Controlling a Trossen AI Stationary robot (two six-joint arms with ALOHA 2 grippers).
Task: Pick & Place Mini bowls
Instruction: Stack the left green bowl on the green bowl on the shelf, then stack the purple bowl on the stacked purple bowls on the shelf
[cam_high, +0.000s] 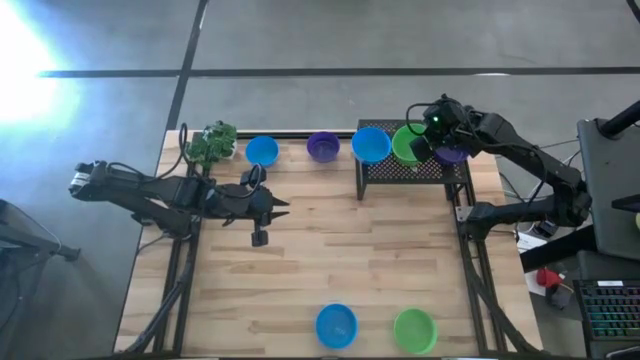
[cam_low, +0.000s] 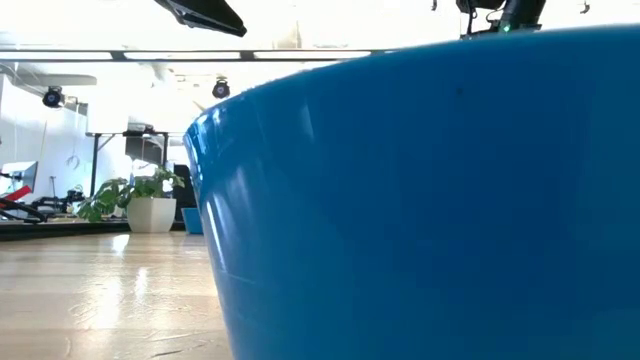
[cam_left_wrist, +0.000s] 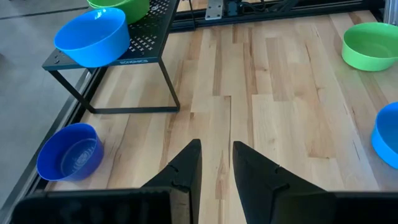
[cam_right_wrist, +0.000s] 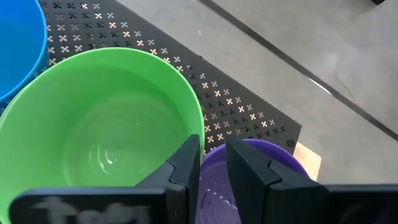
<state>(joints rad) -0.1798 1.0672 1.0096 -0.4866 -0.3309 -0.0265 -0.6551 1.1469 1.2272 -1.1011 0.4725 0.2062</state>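
The black perforated rack (cam_high: 410, 172) at the table's far right carries a blue bowl (cam_high: 371, 145), a green bowl (cam_high: 406, 143) and a purple bowl (cam_high: 452, 154). My right gripper (cam_high: 428, 148) hovers over the rack, closing on the green bowl next to the purple bowl. On the table near the far edge sit a blue bowl (cam_high: 262, 150) and a purple bowl (cam_high: 322, 146). Close to the near edge sit another blue bowl (cam_high: 336, 325) and a green bowl (cam_high: 414, 329). My left gripper (cam_high: 283, 208) waits open above the table's left middle. My right gripper is closing on the green bowl's rim, on the side next to the purple bowl. It comes from above, pointing down, with one finger (cam_right_wrist: 249, 171) inside the bowl and the other (cam_right_wrist: 186, 165) outside. Whether the bowl rests on the rack I cannot tell.
A small green plant (cam_high: 213, 143) stands at the far left corner. In the low view the near blue bowl (cam_low: 420, 200) fills most of the picture. Bare wood (cam_high: 340, 250) lies between the rack and the near bowls. My left gripper (cam_left_wrist: 216, 146) looks toward the rack.
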